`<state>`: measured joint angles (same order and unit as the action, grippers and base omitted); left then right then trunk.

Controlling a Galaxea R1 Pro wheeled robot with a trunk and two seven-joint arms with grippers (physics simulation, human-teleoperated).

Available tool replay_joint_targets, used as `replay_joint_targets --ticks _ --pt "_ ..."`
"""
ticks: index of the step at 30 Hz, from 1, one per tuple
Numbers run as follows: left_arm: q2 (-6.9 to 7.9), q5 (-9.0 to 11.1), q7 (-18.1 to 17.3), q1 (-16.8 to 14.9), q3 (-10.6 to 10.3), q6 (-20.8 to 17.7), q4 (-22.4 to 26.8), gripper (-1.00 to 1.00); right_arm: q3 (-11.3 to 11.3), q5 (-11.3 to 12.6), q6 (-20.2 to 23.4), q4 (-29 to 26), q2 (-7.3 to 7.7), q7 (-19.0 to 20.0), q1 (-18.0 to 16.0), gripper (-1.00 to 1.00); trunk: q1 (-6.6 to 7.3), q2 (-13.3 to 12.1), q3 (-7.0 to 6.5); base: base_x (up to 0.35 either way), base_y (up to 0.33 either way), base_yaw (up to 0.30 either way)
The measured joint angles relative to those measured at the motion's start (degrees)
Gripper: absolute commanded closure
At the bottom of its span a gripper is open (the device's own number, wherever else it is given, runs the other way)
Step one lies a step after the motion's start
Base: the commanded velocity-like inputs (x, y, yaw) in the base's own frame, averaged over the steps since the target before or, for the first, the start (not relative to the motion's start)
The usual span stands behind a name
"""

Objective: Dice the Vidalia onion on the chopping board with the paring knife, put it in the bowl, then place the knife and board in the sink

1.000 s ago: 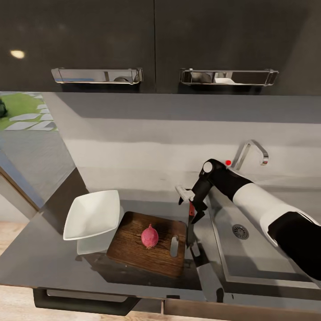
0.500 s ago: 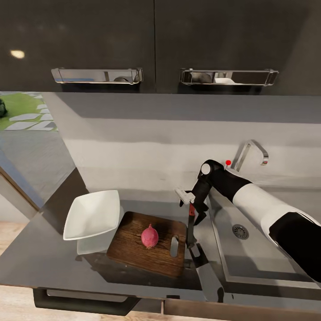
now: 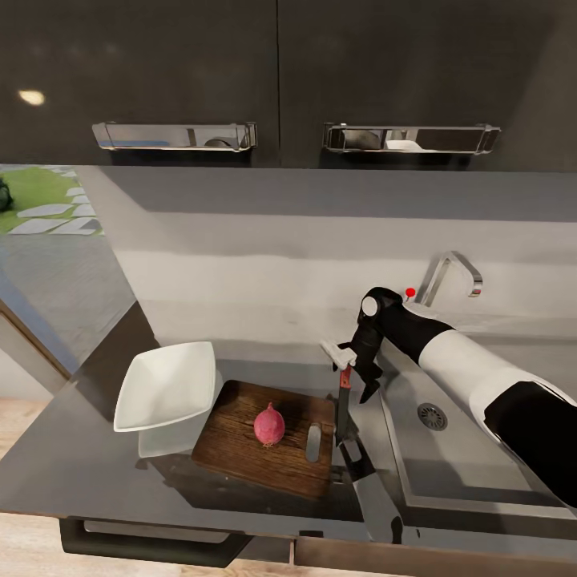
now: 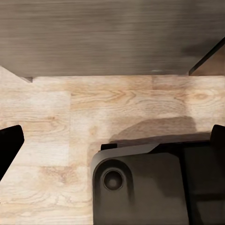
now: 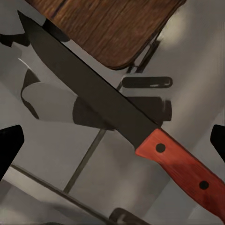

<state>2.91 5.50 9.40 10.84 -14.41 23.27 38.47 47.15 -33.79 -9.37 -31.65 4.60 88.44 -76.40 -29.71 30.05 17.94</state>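
Your right tool (image 3: pixel 353 375) is open above the reddish-handled paring knife (image 3: pixel 343 410), which is lying just beside the chopping board (image 3: pixel 268 437), on the side facing the sink (image 3: pixel 473 449). In the right wrist view the paring knife (image 5: pixel 117 112) is lying on grey surface, its dark blade crossing near a rounded corner of the chopping board (image 5: pixel 112 28). The Vidalia onion (image 3: pixel 269 425) is sitting whole on the middle of the board, next to the handle slot. The white square bowl (image 3: pixel 167 385) is resting on the grey desk (image 3: pixel 72 457), touching the board's far-from-sink side. Behind the board a pale grey wall is rising to dark upper cabinets (image 3: pixel 280 80) with chrome bar handles (image 3: pixel 175 135), and the chrome tap (image 3: pixel 453 276) with its red knob (image 3: pixel 410 292) is standing at the back of the sink. Your left tool (image 4: pixel 112 140) is hanging spread wide over light wooden floor (image 4: pixel 56 122), near a dark cabinet front (image 4: pixel 112 37) and the robot's dark base (image 4: pixel 154 187).
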Motion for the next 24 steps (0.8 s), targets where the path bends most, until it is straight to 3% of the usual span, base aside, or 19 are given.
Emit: replay_joint_targets --ticks 24 --pt "-0.11 0.0 0.0 0.0 0.0 0.0 -0.6 -1.0 0.1 -0.4 -1.7 0.0 0.09 -3.4 0.0 -1.0 0.0 0.0 0.0 0.0 0.0 0.0"
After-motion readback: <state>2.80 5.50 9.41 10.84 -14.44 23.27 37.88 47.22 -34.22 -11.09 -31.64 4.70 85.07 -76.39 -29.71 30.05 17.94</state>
